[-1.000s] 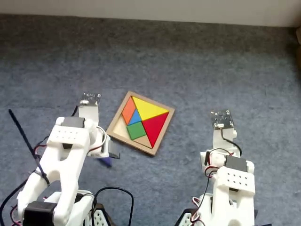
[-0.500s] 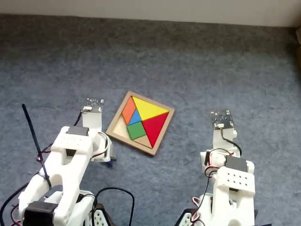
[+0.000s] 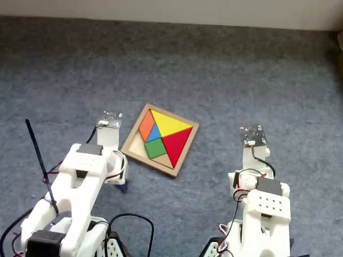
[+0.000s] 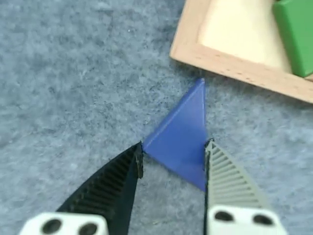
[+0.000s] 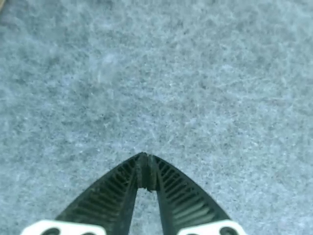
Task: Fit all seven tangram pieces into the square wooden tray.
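Observation:
The square wooden tray [image 3: 130, 145] lies mid-table holding orange, small blue, yellow [image 3: 169, 124], red [image 3: 177, 142] and green [image 3: 155, 148] pieces, with bare wood along its near-left side. A blue triangle [image 4: 183, 139] lies flat on the carpet just off the tray's rim [image 4: 230, 66], pointing at it. My left gripper [image 4: 173, 152] is down over this triangle, one fingertip against each side of it. In the high view the triangle [image 3: 124, 186] peeks out under the left arm. My right gripper [image 5: 147, 171] hovers shut over bare carpet, right of the tray [image 3: 252, 136].
Grey carpet covers the whole table. A black cable [image 3: 37, 155] sticks up beside the left arm. A pale wall strip [image 3: 171, 10] runs along the far edge.
The left arm swung slightly toward the tray and lowered over the blue triangle, which has shifted a little. The right arm has not moved.

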Motion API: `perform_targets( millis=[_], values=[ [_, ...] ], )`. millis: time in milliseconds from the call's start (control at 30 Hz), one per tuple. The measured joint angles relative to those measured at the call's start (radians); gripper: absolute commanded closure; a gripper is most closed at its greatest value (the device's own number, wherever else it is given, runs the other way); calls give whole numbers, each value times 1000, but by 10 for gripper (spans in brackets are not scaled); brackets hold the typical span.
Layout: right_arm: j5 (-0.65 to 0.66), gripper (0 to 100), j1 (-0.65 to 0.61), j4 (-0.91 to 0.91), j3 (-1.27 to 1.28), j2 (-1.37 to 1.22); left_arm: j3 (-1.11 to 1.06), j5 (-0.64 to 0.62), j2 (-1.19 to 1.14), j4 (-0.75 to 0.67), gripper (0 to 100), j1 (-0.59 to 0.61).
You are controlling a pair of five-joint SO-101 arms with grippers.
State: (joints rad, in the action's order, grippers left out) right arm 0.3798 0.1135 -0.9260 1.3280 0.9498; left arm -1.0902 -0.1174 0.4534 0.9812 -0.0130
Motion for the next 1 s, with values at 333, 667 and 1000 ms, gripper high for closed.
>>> perform_targets(
  millis=[333, 667, 1000],
  values=[
    [0, 989, 0, 0, 0, 0, 74, 14, 9, 126, 848, 0],
    [0, 989, 0, 0, 0, 0, 203, 74, 9, 229, 794, 2],
    [0, 989, 0, 0, 0, 0, 78, 74, 6, 143, 681, 89]
  ],
)
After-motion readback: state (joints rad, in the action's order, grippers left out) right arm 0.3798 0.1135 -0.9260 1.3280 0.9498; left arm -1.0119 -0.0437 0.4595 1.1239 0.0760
